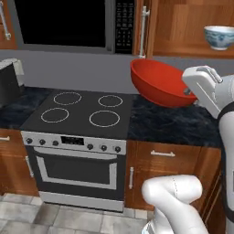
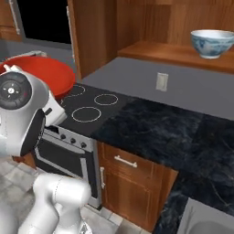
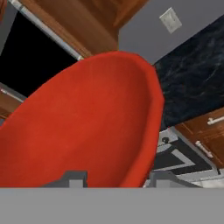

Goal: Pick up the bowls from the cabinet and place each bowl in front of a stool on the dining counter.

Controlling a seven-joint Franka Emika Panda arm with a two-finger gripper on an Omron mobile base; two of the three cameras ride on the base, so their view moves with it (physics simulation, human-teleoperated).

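The gripper point(image 3: 116, 178) is pinching the red bowl point(image 1: 161, 83) by its rim, holding it tilted in the air above the worktop point(image 1: 173, 123), while 1 patterned bowl point(image 1: 220, 37) is sitting on the cabinet point(image 1: 192, 27) shelf.

The red bowl point(image 3: 87, 127) hides the end effector point(image 3: 116, 178) fingertips' contact; its left side is cropped.

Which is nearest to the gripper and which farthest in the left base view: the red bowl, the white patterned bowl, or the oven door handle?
1. Red bowl: held in the gripper, tilted above the counter, just right of the stove.
2. White patterned bowl: above the gripper, on the open cabinet shelf at upper right.
3. Oven door handle: far down to the left, on the stove's front.
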